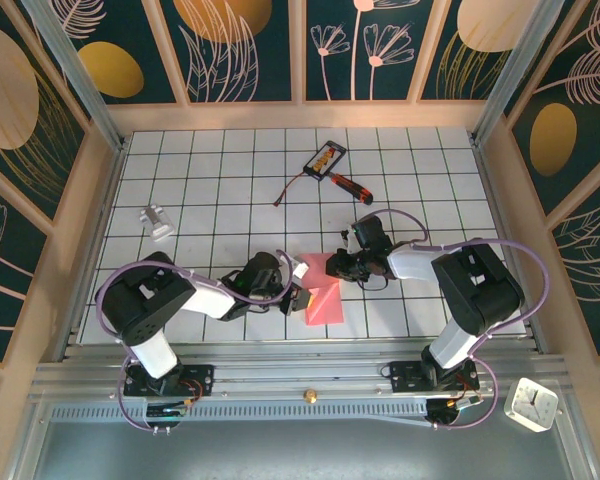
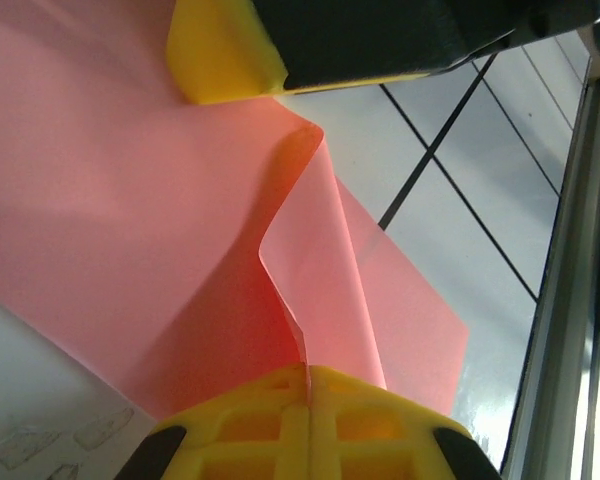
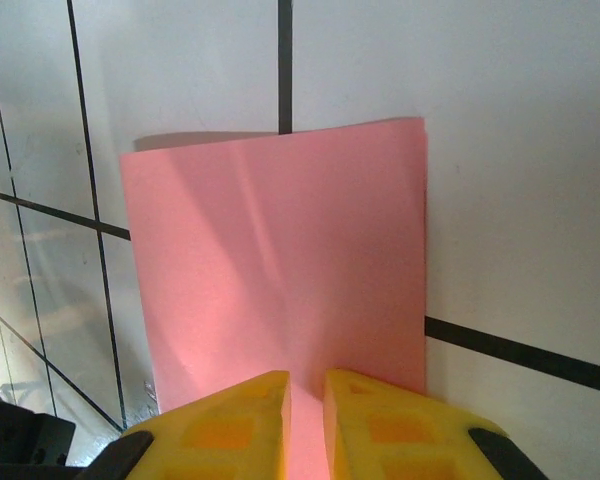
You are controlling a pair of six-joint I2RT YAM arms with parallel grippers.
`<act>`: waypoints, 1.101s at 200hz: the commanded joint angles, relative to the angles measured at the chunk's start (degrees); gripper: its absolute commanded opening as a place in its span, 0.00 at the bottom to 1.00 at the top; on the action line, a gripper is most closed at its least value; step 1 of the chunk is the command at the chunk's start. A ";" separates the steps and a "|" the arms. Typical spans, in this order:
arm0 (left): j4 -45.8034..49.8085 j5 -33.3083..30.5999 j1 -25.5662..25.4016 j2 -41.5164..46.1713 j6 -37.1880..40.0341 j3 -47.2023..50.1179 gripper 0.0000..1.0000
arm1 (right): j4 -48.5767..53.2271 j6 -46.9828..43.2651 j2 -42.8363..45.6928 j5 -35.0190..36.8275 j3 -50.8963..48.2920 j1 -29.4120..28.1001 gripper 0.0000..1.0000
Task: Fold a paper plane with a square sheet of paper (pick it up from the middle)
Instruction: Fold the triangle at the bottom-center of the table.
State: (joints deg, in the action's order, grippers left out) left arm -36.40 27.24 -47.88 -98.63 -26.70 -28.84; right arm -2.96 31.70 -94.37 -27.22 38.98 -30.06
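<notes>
Clearly, in the left wrist view the left gripper [image 2: 308, 372] is closed on a raised fold of the pink sheet of paper [image 2: 100, 200]. The right wrist view shows the right gripper [image 3: 307, 385], jaws narrowly apart over the sheet; whether it grips, I cannot tell. From above, the sheet lies on the tiled table [image 1: 220, 170] between both grippers.

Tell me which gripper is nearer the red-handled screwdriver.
Right. The right gripper sits at the far edge of the pink sheet, toward the screwdriver; the left gripper pinches the sheet's left side, nearer the arm bases and farther off.
</notes>
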 commanded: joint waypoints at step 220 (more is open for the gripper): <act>4.12 2.90 3.00 -1.35 -0.03 -2.47 0.00 | 3.91 -2.00 -2.86 3.46 0.66 -0.96 0.18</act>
State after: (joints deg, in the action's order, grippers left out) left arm -33.95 29.56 -45.63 -100.01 -26.70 -30.46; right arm -2.74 31.35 -94.94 -26.85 39.64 -30.44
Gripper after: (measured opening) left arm 0.056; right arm 0.186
